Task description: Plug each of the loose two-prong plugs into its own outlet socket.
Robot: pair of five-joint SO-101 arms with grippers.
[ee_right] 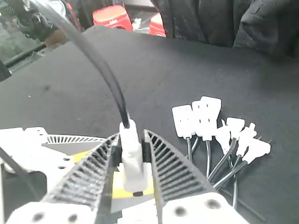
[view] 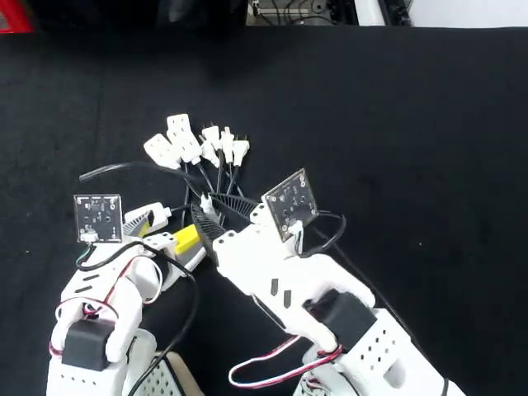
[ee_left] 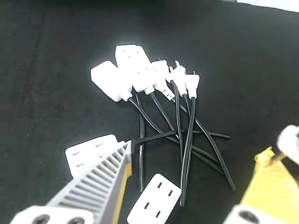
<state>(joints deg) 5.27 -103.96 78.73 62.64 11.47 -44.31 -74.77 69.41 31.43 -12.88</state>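
At the lower left of the high view, the left claw (view: 169,233) is hanging released, its ribbed grey-and-yellow jaws spread wide and gripping nothing. Its wrist view is showing two white rectangular slotted outlet sockets lying on the black cloth-covered table (view: 429,124). The first socket (ee_left: 89,153) is touching the ribbed finger, and the second socket (ee_left: 154,199) is lying in the gap between the jaws.

Just left of centre in the high view, the right claw (ee_right: 132,140) is clenching a white two-prong plug (ee_right: 133,163) by its body, and the plug's black cord (ee_right: 93,60) is arching up and away from it. The prongs are hiding behind the fingers, so I cannot tell which way they are facing.

Above both claws, in the upper middle of the high view, a bunch of white plugs and sockets (view: 198,142) is lying with its black leads fanning down toward the arms.

The step in hand is looking like the mating of the held plug with one of the sockets by the left claw. The next move is probably calling for the left claw to close on that socket and steady it. The right claw would then be lining the prongs up with a pair of slots and pushing straight in.
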